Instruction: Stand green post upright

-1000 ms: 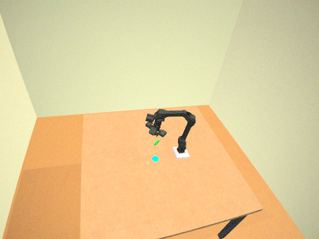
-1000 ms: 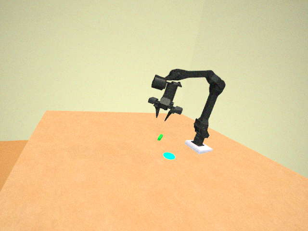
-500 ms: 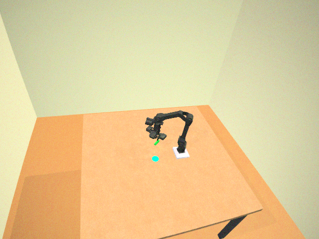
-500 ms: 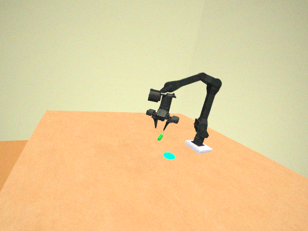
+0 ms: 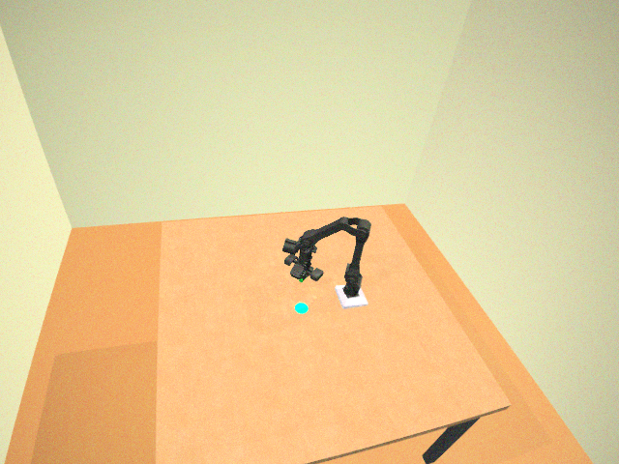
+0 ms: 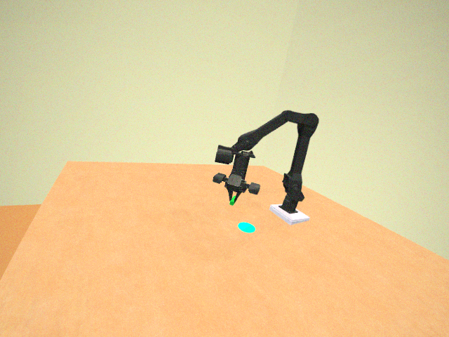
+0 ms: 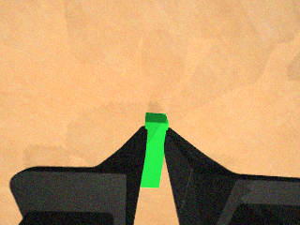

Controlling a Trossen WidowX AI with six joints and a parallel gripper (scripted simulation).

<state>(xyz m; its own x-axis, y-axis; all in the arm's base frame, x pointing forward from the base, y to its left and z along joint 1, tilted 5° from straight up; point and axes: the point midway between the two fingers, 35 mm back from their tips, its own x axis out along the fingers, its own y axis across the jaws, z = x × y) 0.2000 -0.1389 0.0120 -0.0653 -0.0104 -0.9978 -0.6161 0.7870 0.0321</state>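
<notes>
Two fingers (image 6: 229, 194) of your grabber (image 5: 301, 278) (image 6: 233, 199) (image 7: 157, 130) are pinching the green post (image 5: 301, 280) (image 6: 232, 201) (image 7: 154, 159), which you are holding outside the circle. Next, going right in the exterior view, the cyan circle (image 5: 301, 307) (image 6: 246, 227) is lying flat, then your arm is standing on its white base (image 5: 361, 302) (image 6: 302, 218).

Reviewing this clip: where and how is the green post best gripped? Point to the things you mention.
Probably across its narrow width near one end, hand (image 5: 301, 278) (image 6: 233, 201) (image 7: 157, 128) coming from above: the green post (image 5: 301, 280) (image 6: 232, 201) (image 7: 154, 157) is long and slim, and its flat sides suit two opposed fingers.
</notes>
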